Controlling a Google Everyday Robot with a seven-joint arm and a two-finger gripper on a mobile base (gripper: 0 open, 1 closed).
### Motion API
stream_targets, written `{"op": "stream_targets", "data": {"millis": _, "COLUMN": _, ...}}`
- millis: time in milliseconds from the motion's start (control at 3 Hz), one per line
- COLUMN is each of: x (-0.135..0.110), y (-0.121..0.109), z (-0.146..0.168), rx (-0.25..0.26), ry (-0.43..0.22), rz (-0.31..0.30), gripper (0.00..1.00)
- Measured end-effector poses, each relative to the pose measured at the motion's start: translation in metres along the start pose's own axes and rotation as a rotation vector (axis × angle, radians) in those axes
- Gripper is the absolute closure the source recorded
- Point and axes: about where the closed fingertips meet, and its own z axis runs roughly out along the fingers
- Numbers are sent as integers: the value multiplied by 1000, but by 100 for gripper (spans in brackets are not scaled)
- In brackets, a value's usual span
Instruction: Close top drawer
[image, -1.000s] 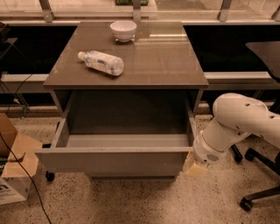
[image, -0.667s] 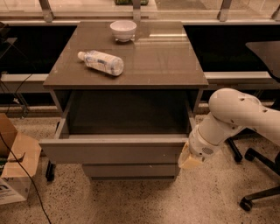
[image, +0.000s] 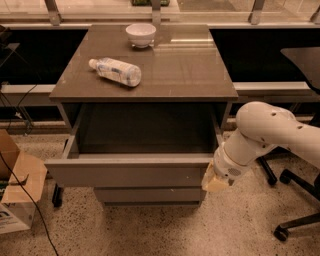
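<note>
The wide, grey-brown top drawer (image: 127, 175) stands pulled out beneath the glossy brown tabletop (image: 175, 70). The pale gripper (image: 216, 183) of the white arm (image: 265, 131) sits at the front panel's right end, seemingly touching it; how far open it is cannot be told.

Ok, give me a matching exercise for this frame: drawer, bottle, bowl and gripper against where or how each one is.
Things:
1. drawer
2. bottle
3. bowl
4. gripper

Place or state:
A. upright near the back edge of the tabletop
B. pulled out, open
C. at the right end of the drawer front
D. lying on its side on the tabletop

Pairs: 1-B; 2-D; 3-A; 4-C
</note>
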Motion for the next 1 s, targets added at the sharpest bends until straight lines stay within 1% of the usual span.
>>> {"op": "stream_targets", "data": {"millis": 333, "x": -23, "y": -29, "z": 5, "rx": 80, "ry": -53, "rz": -30, "gripper": 100}}
{"op": "stream_targets", "data": {"millis": 667, "x": -23, "y": -27, "z": 5, "rx": 80, "ry": -53, "rz": -30, "gripper": 100}}
{"op": "stream_targets", "data": {"millis": 1000, "x": -36, "y": -44, "z": 6, "rx": 102, "ry": -79, "rz": -59, "gripper": 100}}
